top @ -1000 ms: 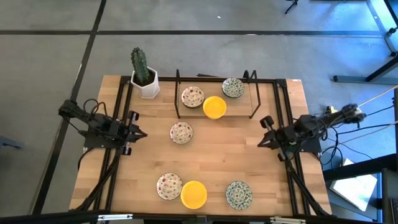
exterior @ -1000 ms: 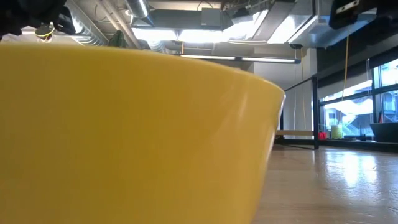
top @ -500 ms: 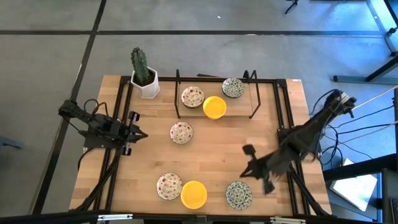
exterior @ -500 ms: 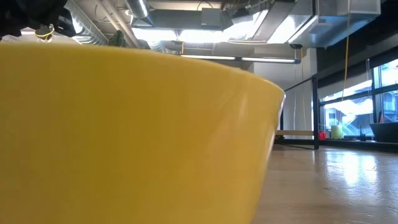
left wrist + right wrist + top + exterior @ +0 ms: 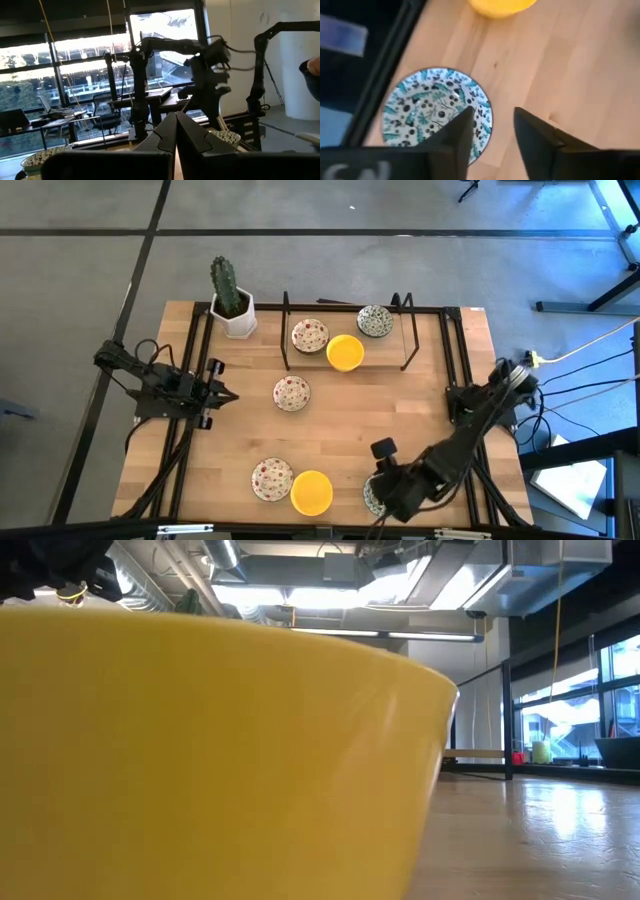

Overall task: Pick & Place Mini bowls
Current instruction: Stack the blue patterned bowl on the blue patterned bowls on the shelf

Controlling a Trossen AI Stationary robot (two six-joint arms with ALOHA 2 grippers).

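Right wrist view shows the right gripper [image 5: 492, 132], fingers parted and empty, above a round glossy green-patterned bowl [image 5: 437, 117] on pale wood; the high view hides part of that bowl's pattern.

Seven mini bowls [image 5: 291, 393] sit upright (yellow, red-speckled, green-patterned); three at the table's far side; three near.

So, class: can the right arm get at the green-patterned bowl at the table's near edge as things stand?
Probably yes: the right gripper hangs partly open well above the green-patterned bowl, one finger over its rim, nothing between.
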